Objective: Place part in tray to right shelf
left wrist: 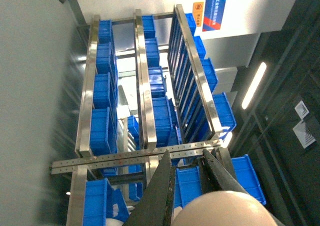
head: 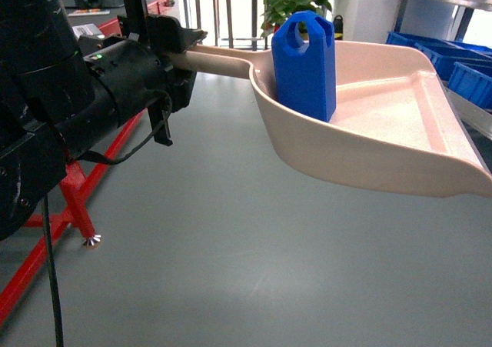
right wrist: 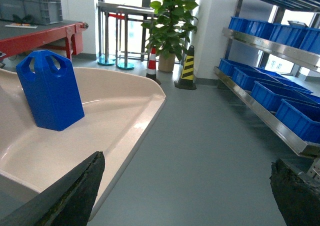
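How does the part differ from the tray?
The part is bright blue; the tray is pale beige-pink. The part is a small upright block; the tray is a wide scoop with a long handle. The part stands inside the tray. Both look like plastic.

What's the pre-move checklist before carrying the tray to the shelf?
1. Part in tray: ok, upright near the back wall.
2. Left hand on the tray handle: ok, fingers straddle it in the wrist view.
3. Tray level: ok, roughly; open lip slightly low, so the part might slide.
4. Right hand free: ok, open, holding nothing.
5. Shelf in range: cannot tell; rack with blue crates visible right, roller tracks seen.
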You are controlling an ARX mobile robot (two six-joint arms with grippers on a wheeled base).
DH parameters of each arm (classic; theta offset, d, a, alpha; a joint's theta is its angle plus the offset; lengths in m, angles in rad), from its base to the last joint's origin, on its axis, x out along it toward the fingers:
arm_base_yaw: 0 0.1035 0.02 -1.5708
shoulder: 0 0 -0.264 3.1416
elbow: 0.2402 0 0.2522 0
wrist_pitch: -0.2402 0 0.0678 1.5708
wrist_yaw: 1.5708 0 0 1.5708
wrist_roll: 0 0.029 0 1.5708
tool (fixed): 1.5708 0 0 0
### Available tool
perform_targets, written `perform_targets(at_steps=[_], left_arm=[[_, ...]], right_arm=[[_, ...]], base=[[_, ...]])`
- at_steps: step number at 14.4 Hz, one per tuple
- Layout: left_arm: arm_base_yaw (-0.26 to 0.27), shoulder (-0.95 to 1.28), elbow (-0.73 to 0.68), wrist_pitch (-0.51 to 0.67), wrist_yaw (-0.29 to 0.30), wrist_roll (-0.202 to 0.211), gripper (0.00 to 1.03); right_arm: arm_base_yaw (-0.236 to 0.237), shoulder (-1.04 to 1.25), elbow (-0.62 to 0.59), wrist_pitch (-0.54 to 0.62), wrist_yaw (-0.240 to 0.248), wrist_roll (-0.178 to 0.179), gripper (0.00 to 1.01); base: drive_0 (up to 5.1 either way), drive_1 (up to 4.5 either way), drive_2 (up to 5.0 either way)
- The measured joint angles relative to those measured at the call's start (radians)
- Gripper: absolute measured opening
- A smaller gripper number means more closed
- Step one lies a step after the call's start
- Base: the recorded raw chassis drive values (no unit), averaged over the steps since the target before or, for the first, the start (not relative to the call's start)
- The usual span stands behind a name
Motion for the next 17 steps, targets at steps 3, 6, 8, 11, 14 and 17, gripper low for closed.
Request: perform_targets(at_steps=[3, 6, 8, 11, 14, 17], left_arm=[[0.001, 0.0, 0.0, 0.0, 0.0, -0.002, 0.12], [-0.002, 0.0, 0.0, 0.0, 0.002, -0.002, 0.12], [0.002, 0.0, 0.005, -0.01, -0.004, 0.001, 0.12], [0.004, 0.0, 0.005, -0.002, -0.004, 0.0, 0.12], [0.004, 0.0, 0.005, 0.001, -0.005, 0.0, 0.12], [0.0, 0.0, 0.005, 0.001, -0.002, 0.0, 0.12]], right_arm=[[0.0, 0.0, 0.0, 0.001, -0.002, 0.0, 0.98], [0.0, 0.0, 0.0, -0.004, -0.003, 0.0, 0.98], [0.0, 0.006, 0.001, -0.005, -0.002, 0.0, 0.98], [0.0, 0.002, 0.001, -0.001, -0.003, 0.0, 0.98], [0.0, 0.002, 0.001, -0.001, -0.002, 0.0, 0.98], [0.0, 0.001, 0.001, -0.001, -0.002, 0.0, 0.98]], base=[[0.0, 4.25, -4.3], [0.0, 4.25, -4.3], [0.0, 4.25, -4.3], [0.0, 4.25, -4.3], [-1.3, 0.1, -2.8], [-2.0, -1.98, -2.0]])
